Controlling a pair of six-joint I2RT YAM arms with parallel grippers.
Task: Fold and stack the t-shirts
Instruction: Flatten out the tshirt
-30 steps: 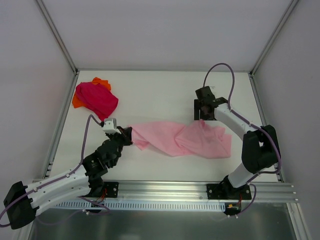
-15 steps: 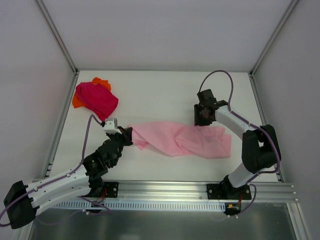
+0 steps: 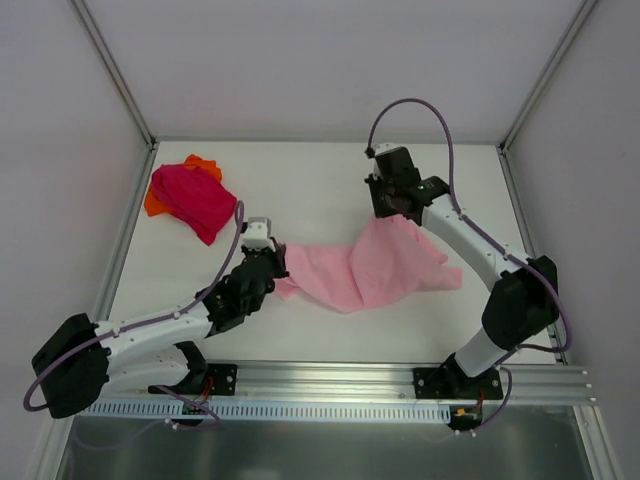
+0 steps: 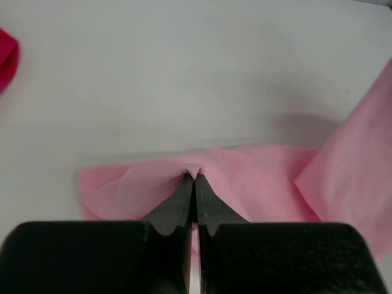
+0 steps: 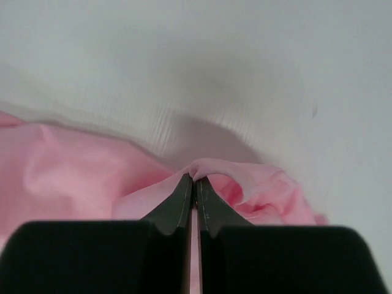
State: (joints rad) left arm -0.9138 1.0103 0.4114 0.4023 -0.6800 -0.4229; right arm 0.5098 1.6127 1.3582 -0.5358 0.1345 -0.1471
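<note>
1. The left gripper [image 4: 193,177] is clenched on the pink shirt [image 3: 370,275], which lies in the middle of the table [image 3: 300,180].
2. The right gripper [image 5: 193,179] pinches its far edge.
3. The orange shirt [image 3: 203,163] is mostly hidden under the magenta shirt [image 3: 192,198], far left.

Black left gripper [image 4: 193,177], jaws pressed together on a small pinched peak of the light pink t-shirt [image 4: 257,177], which lies on the white desk [image 4: 184,73]. More pink cloth rises at right. A magenta t-shirt [image 4: 6,58] shows at the left edge.
</note>
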